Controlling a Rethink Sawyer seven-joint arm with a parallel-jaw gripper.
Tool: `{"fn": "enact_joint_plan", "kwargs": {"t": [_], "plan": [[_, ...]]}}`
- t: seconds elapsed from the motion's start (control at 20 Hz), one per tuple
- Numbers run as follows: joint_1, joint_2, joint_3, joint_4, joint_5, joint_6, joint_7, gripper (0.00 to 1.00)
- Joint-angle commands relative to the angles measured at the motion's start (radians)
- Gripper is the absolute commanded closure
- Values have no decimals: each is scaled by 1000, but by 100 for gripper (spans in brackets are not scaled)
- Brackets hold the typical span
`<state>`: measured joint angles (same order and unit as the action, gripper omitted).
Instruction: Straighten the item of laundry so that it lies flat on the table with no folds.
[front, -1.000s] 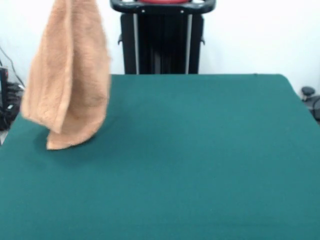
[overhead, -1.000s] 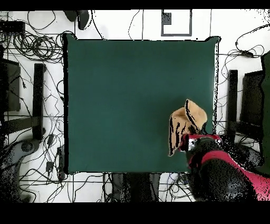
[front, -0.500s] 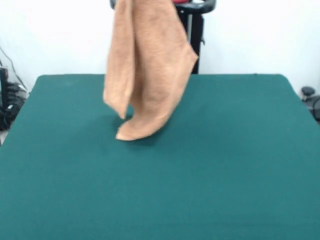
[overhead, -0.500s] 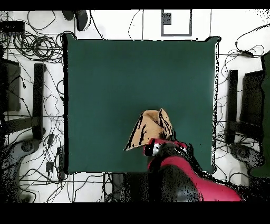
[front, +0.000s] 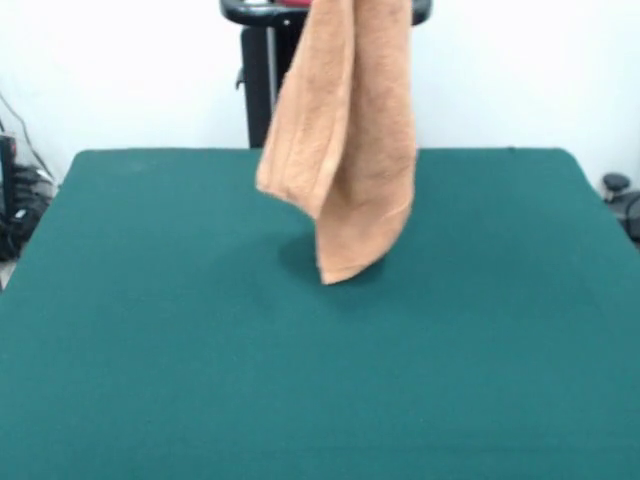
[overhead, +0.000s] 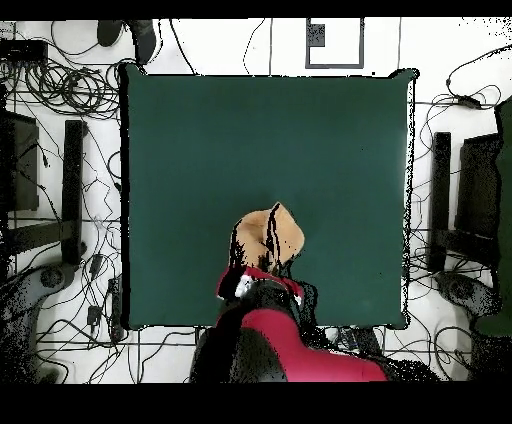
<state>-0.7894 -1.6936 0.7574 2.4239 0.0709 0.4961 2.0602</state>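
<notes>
Towel (front: 350, 150): orange-tan terry cloth, hanging in long vertical folds above the table (front: 150, 380), lowest corner near or at the felt; no label or writing legible.
Tool (overhead: 262, 277): above the towel's top; clamped on it.
Table: dark green.

In the front view the towel (front: 350, 140) hangs from above the picture's top edge, over the far middle of the table (front: 150, 380), its lowest corner close above the cloth. From overhead it sits near the table's (overhead: 200, 140) bottom edge, about midway across, with the arm (overhead: 285, 345) directly below it, reaching in over that edge.
</notes>
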Motion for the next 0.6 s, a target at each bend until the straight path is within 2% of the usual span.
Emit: {"fn": "enact_joint_plan", "kwargs": {"t": [0.05,0.1,0.15,0.2,0.25,0.3,0.45,0.6], "plan": [[-50,94,-130,44,-4,47,8,100],[-134,158,-103,46,25,-1,-160,100],[-186,192,-71,39,25,-14,-226,100],[-275,254,-5,17,-2,-27,-317,100],[-317,288,28,-3,-33,-29,-347,100],[-373,345,64,-51,-102,-24,-399,100],[-437,482,93,-186,-278,-10,-469,100],[-498,645,125,-262,-443,-147,-509,100]]}}
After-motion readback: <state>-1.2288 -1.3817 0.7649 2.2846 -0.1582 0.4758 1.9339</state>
